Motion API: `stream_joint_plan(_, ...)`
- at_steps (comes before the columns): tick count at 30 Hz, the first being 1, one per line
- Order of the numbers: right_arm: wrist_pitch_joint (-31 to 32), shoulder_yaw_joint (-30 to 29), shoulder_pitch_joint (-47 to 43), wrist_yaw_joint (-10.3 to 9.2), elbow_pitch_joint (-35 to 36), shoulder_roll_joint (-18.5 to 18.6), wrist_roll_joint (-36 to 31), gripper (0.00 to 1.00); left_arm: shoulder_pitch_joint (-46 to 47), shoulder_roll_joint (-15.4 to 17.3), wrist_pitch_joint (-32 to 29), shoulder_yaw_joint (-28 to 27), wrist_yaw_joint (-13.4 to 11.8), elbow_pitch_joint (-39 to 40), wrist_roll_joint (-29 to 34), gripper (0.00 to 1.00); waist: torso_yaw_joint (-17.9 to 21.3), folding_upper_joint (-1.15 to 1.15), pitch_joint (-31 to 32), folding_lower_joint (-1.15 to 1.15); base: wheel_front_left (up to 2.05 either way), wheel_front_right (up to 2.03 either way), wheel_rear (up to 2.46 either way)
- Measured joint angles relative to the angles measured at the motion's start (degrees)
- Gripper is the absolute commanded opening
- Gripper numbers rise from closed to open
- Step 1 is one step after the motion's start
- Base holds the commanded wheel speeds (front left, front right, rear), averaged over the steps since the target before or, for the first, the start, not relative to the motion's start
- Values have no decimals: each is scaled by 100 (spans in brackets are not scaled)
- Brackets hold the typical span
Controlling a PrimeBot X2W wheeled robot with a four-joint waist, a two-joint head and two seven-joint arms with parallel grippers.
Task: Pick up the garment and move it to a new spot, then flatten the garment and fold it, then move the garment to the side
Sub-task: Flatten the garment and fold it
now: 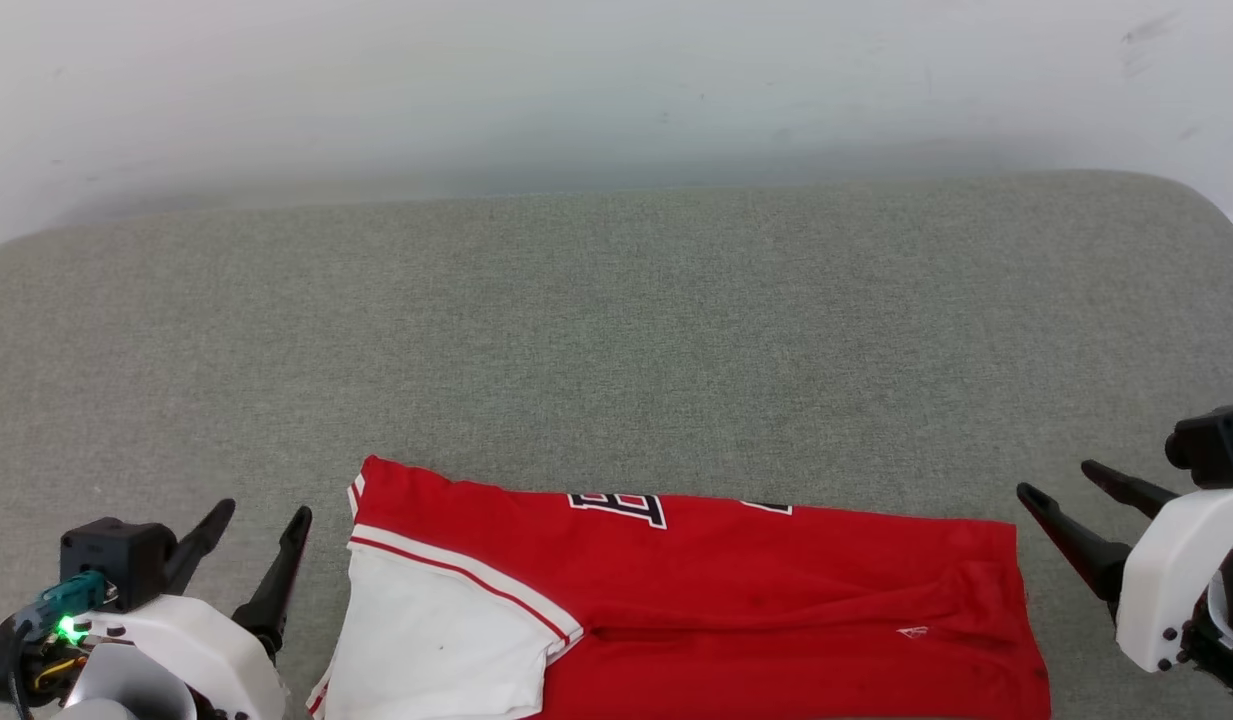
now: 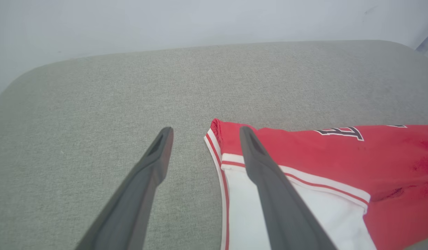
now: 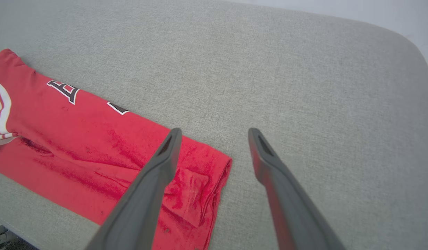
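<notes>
A red jersey-style garment [image 1: 736,590] lies in a long folded band along the near edge of the grey fabric-covered counter [image 1: 616,330], its white sleeve [image 1: 436,640] at the left end and a small white hem logo [image 1: 913,631] toward the right end, with black lettering [image 1: 621,505] peeking out at the far fold. The robot's left end effector [image 1: 264,510] hovers just beside the sleeve end with its two dark fingers spread apart and nothing between them. The right end effector [image 1: 1056,478] hangs just beside the hem end, fingers likewise apart and empty. In the head view neither touches the cloth. The far half of the counter, up to the pale wall [image 1: 616,80], lies open behind the shirt. The garment looks light, soft and limp — thin knit that would sag and slide out of its fold if lifted at one point only. The grey covering appears to have enough grip to drag at the lower layer. The likeliest holds are the two short ends, each pinched through all layers at once: at the left the sleeve seam by the striped trim, at the right the doubled hem, where small wrinkles show in the right wrist view. Lifted evenly from both ends, the band should stay together — an uneven pull would probably open it.
</notes>
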State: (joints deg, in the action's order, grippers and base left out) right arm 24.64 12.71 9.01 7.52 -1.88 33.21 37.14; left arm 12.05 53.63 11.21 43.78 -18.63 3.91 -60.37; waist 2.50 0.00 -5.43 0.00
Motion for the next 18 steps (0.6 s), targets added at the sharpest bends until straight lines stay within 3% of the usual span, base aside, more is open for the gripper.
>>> stream_joint_plan(6, 829, -174, -36, 0, 91, 146, -92, 100, -175, -299, 359, -474, -547, 40, 454, 100, -65, 0, 0, 0, 0, 0, 0)
stream_joint_plan(9, 1271, -204, -121, -1, 69, 166, -60, 100, -290, -608, 368, -979, -760, 119, 906, 100, -117, 0, -38, 0, 0, 0, 0)
stream_joint_plan(13, 1590, -300, -153, -1, -10, 63, -25, 100, -643, -1077, 369, -1700, -880, 244, 1733, 100, -213, 0, -107, 0, 0, 0, 0)
stream_joint_plan(18, 1831, -266, -170, -1, -208, -123, -100, 100, -1071, -1717, 369, -2482, -854, 368, 2528, 100, -360, 0, -209, 1, 0, 0, 0)
